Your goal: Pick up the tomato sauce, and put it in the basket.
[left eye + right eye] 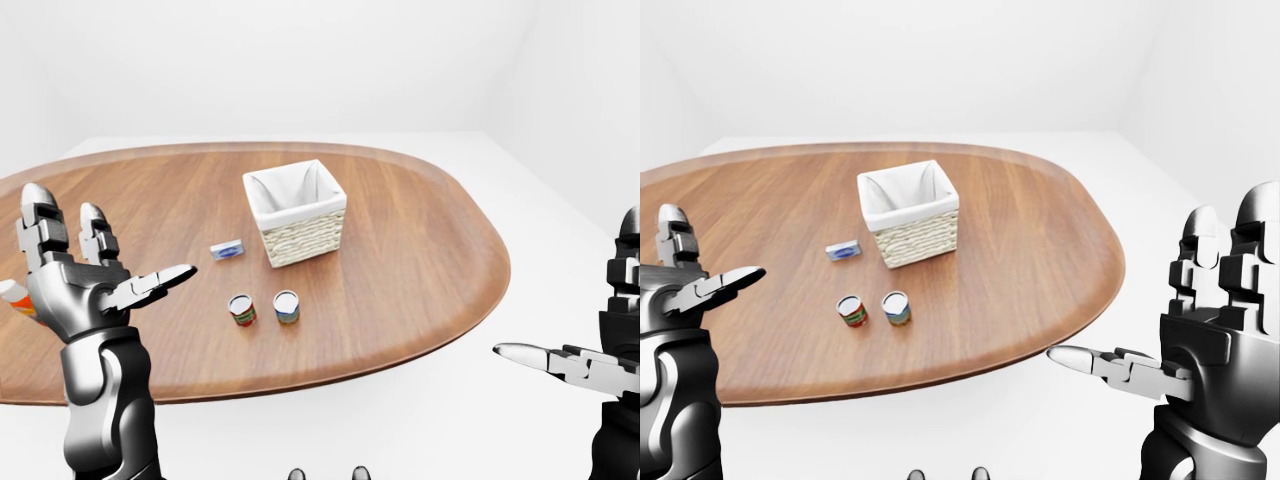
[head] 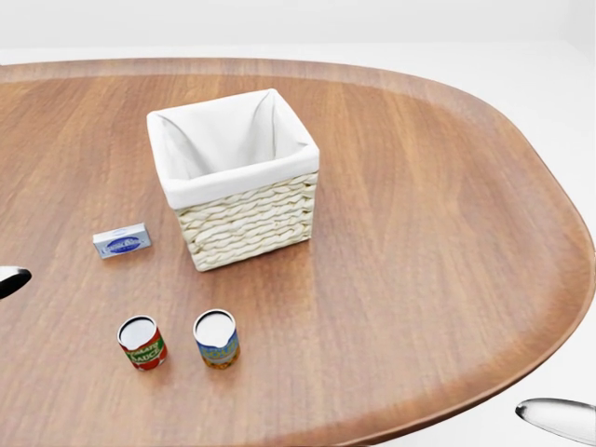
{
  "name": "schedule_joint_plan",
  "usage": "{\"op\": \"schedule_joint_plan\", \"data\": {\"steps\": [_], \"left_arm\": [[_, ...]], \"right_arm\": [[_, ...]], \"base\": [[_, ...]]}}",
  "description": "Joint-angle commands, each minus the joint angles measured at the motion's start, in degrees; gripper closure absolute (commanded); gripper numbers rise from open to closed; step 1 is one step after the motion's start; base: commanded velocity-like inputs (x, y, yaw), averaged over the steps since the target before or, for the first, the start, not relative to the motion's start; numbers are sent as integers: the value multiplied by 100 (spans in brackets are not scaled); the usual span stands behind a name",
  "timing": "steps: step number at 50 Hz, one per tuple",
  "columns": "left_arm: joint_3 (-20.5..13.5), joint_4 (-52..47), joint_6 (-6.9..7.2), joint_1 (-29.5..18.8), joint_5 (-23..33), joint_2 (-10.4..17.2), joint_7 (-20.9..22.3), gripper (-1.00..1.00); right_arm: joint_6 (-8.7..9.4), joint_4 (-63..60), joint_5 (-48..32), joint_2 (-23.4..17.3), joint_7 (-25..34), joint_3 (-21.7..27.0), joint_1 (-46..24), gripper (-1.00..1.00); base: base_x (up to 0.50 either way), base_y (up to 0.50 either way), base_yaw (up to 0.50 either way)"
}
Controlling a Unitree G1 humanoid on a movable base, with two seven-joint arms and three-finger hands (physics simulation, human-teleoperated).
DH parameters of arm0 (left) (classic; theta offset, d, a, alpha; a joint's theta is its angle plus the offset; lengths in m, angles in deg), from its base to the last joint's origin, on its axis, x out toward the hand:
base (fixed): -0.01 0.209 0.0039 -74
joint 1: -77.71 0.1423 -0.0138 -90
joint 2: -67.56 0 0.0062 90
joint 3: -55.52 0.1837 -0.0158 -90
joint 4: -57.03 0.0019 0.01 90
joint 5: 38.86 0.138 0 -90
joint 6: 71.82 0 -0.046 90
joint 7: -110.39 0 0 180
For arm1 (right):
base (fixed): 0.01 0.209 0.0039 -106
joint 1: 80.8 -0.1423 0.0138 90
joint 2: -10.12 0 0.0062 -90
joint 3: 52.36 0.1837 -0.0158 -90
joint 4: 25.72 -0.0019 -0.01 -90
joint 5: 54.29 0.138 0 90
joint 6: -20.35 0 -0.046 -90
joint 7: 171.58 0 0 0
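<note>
The tomato sauce can, red with a white lid, stands upright on the wooden table at the lower left of the head view. It also shows in the left-eye view. The wicker basket with a white liner stands above it, empty. My left hand is open, raised at the left, apart from the can. My right hand is open, raised off the table's right edge.
A second can with a blue and yellow label stands just right of the tomato sauce. A small blue and grey box lies left of the basket. An orange and white object shows behind my left hand.
</note>
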Motion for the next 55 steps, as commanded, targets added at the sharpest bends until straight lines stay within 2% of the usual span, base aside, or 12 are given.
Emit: {"op": "schedule_joint_plan", "data": {"steps": [1,27,33,40,41,43,44,46,49,51,55], "left_arm": [[8,28,0,-4,11,-1,5,-100],[10,7,0,-35,-4,17,-10,-100],[31,-15,0,-2,21,1,4,-100],[237,76,0,32,498,-19,109,-100],[379,128,0,52,784,37,205,-100],[556,190,0,79,1203,-19,356,-100],[779,369,0,109,1573,-23,500,-100],[861,518,0,127,1990,-89,628,-100],[1200,1018,0,170,3052,-95,776,-100],[1483,1233,0,298,3993,-64,847,-100],[1806,1080,0,686,5418,-133,1228,-100]], "right_arm": [[0,15,2,8,8,2,9,-100],[0,-117,24,-12,-38,21,-38,-100],[0,-119,62,19,-32,49,-5,-100],[0,-72,78,48,-13,55,38,-100],[0,-66,77,47,-15,52,35,-100],[0,-55,70,52,-16,40,41,-100],[0,-22,66,63,-2,37,56,-100],[0,-13,68,69,2,40,69,-100],[0,-11,63,72,2,31,74,-100],[0,2,63,78,10,38,83,-100],[0,-14,70,76,-5,44,79,-100]], "base": [[34,0,0],[34,0,0],[4,0,0],[0,0,0],[0,0,0],[0,0,0],[0,0,0],[0,0,0],[0,0,0],[0,0,0],[0,0,0]]}}
